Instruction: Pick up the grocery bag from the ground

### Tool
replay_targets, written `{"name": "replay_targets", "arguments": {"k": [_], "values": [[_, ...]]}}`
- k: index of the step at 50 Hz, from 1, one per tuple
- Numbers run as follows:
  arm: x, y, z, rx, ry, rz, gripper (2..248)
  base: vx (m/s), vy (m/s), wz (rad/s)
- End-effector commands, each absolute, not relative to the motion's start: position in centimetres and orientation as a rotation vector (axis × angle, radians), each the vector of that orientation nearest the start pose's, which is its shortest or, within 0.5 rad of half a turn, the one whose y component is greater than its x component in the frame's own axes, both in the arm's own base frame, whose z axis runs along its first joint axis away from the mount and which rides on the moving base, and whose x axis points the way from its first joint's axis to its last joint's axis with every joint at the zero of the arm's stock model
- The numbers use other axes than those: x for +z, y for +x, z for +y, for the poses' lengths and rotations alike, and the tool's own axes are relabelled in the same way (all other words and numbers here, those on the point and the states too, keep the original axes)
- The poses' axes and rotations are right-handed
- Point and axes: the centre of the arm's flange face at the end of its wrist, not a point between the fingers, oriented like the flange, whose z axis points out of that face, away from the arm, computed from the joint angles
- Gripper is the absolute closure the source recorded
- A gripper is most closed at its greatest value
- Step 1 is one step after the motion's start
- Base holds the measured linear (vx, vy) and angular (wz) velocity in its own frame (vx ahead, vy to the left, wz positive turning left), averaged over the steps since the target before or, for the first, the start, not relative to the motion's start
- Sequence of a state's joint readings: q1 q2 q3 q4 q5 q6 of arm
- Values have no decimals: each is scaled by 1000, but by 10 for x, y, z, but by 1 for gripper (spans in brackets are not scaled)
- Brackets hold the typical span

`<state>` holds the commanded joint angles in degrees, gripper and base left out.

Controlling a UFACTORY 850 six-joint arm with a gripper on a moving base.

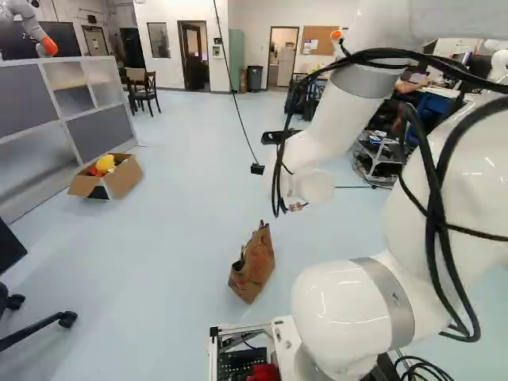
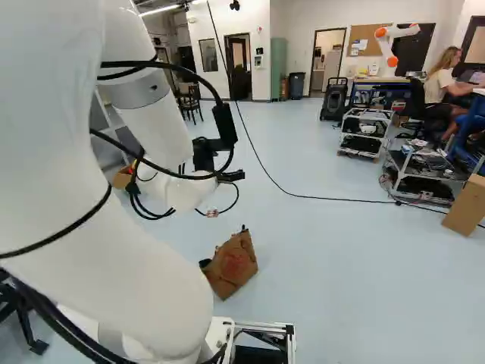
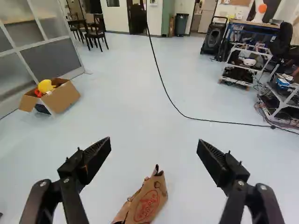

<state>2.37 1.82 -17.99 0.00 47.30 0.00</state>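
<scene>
My gripper [image 2: 204, 155] is raised above the floor in the right base view, partly hidden by the arm and cables. In the wrist view the gripper [image 3: 155, 145] is wide open, its two dark fingers far apart and holding nothing. The brown paper grocery bag [image 1: 253, 266] stands on the floor, leaning somewhat, ahead of the base; the same bag [image 2: 231, 265] shows red print in the right base view. Seen from the wrist, the bag [image 3: 148, 201] lies in the gap between the fingers, lower down on the floor and untouched; its near part is cut off.
An open cardboard box [image 1: 119, 176] with toys sits by the grey shelf unit [image 1: 59, 119]. A black cable [image 2: 303, 196] hangs down and runs across the floor. Carts [image 2: 417, 174] stand farther right, near a seated person. Another robot [image 2: 392, 42] is at the back.
</scene>
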Motion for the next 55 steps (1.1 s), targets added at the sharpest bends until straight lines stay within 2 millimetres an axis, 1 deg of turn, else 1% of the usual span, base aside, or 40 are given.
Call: {"name": "replay_targets", "arguments": {"k": [11,17,41,55], "values": [[365,377,23,-1661,-2628,-78,3,0,0,0],[359,389,27,-1607,-2657,-91,3,0,0,0],[320,437,38,-1327,-2804,-121,3,0,0,0],[296,463,44,-1180,-2871,-105,3,0,0,0]]}}
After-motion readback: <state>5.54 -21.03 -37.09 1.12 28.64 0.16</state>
